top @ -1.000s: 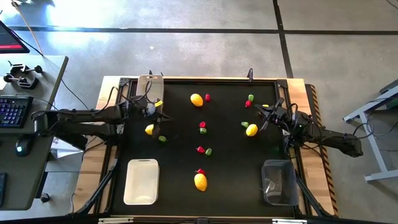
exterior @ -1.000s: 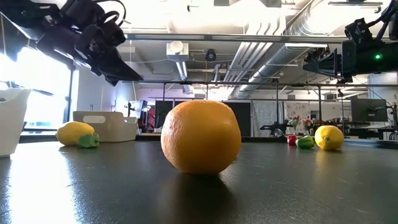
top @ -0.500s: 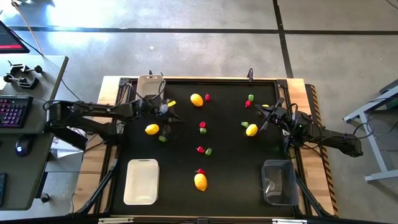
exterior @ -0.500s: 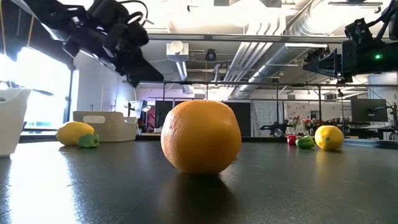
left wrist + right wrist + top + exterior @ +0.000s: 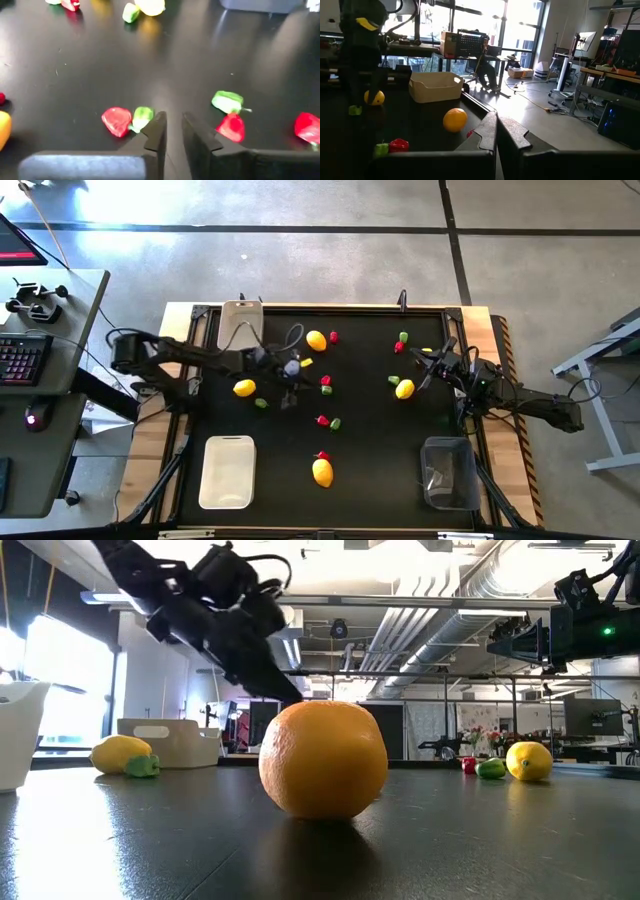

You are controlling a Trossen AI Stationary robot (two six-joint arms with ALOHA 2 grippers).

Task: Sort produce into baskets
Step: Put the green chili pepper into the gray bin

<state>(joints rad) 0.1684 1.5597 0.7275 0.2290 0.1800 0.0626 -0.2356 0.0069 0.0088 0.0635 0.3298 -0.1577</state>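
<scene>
Two dark jointed arms, looped black cables (yellow tag on left), blocky fingers (image 5: 155,135)

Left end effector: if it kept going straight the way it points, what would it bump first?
Probably the bare black table. The left end effector, fingers slightly apart, aims between a red-and-green pair and another pair, missing both. Depth is hard to judge.

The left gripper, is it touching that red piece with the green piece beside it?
Apart. In the left wrist view, bare table shows between the left gripper and the red piece.
</scene>
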